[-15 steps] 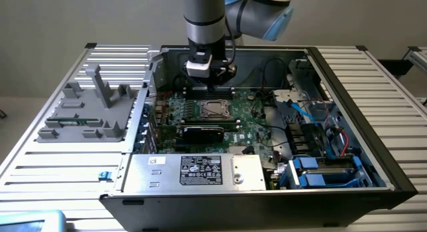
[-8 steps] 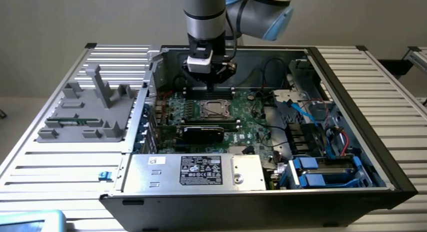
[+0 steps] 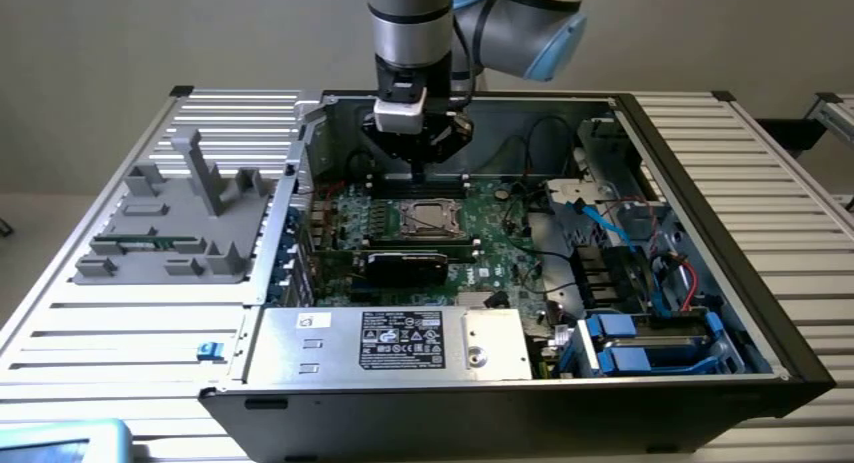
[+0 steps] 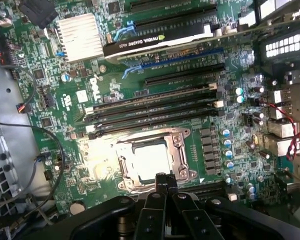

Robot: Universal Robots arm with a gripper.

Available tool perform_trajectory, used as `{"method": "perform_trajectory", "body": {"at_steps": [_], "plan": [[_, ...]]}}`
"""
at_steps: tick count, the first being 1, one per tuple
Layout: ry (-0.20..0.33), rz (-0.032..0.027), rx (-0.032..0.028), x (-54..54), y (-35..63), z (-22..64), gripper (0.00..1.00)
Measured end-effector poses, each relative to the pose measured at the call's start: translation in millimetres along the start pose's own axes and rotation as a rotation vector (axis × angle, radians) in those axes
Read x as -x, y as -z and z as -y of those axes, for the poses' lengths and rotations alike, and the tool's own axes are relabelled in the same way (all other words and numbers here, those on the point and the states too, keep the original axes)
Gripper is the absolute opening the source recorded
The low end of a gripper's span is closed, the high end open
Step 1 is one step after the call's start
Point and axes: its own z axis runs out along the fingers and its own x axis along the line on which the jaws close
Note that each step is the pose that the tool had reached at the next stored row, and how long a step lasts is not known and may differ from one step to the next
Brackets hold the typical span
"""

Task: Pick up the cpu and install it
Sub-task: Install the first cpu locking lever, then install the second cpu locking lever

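The cpu [image 3: 427, 217] [image 4: 151, 159] lies flat inside the black socket's metal frame [image 4: 180, 150] on the green motherboard [image 3: 501, 245] [image 4: 115, 87], shiny top facing up. My gripper [image 3: 419, 175] [image 4: 163, 178] hangs inside the open computer case, above the socket's edge. Its black fingers [image 4: 155, 200] are pressed together with nothing between them, their tip hovering clear of the cpu.
A black graphics card [image 3: 407, 264] [image 4: 157, 36] and memory slots [image 4: 155, 106] sit beside the socket, near a silver heatsink [image 4: 80, 31]. Case walls, cables [image 3: 594, 218], a power supply [image 3: 387, 340] and blue drive bays [image 3: 647, 343] surround the board. A grey fixture [image 3: 174, 223] stands outside the case.
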Motion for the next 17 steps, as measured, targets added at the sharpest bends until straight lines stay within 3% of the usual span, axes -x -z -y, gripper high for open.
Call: {"method": "perform_trajectory", "body": {"at_steps": [3, 4, 17], "plan": [[0.001, -0.0021, 0.0256, 0.1, 4.0, 2.2, 0.11], [0.001, -0.0027, 0.0282, 0.0, 4.8, 2.5, 0.11], [0.001, -0.0026, 0.0281, 0.0, 4.8, 2.5, 0.11]]}}
